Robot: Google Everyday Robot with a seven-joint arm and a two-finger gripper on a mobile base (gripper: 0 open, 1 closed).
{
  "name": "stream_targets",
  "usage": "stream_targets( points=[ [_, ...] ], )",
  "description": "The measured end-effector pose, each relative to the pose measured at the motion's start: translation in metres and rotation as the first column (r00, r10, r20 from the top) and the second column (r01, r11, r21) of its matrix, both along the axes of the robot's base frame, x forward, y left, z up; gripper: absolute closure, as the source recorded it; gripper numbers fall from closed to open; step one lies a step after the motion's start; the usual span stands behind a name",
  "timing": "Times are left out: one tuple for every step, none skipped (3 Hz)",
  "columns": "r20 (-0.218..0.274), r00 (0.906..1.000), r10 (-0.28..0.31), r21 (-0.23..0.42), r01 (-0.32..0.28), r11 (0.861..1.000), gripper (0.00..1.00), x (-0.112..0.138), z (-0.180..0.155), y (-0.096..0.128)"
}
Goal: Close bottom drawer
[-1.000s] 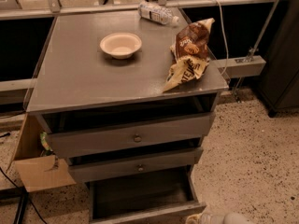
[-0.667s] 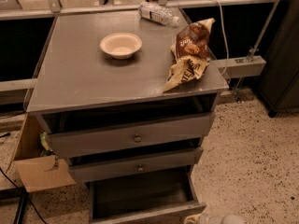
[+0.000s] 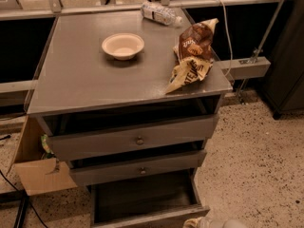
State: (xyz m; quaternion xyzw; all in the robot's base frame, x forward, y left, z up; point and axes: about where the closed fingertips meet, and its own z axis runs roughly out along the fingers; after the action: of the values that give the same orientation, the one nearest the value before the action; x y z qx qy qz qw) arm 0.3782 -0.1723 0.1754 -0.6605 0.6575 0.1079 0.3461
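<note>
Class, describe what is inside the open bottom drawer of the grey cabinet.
The bottom drawer shows only its dark floor, with no items visible on it. Its back part is hidden under the middle drawer. The claw sits by its front right corner.

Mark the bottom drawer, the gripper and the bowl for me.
bottom drawer (image 3: 142, 196): camera view, on its dark inside floor; the drawer is pulled out.
gripper (image 3: 211, 223): camera view, on the pale part at the frame's bottom edge, by the drawer's front right corner.
bowl (image 3: 122, 45): camera view, on its hollow middle.

the lower edge cuts off the gripper (image 3: 214, 223) and bottom drawer (image 3: 142, 201).
</note>
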Motion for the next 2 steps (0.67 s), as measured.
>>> stream_targets(
  points=[
    [0.047, 0.9988, 0.01, 0.033, -0.012, 0.999, 1.0, 0.008, -0.002, 0.008],
    [0.103, 0.9946, 0.014, 0.066, -0.021, 0.998, 1.0, 0.019, -0.004, 0.016]
  ],
)
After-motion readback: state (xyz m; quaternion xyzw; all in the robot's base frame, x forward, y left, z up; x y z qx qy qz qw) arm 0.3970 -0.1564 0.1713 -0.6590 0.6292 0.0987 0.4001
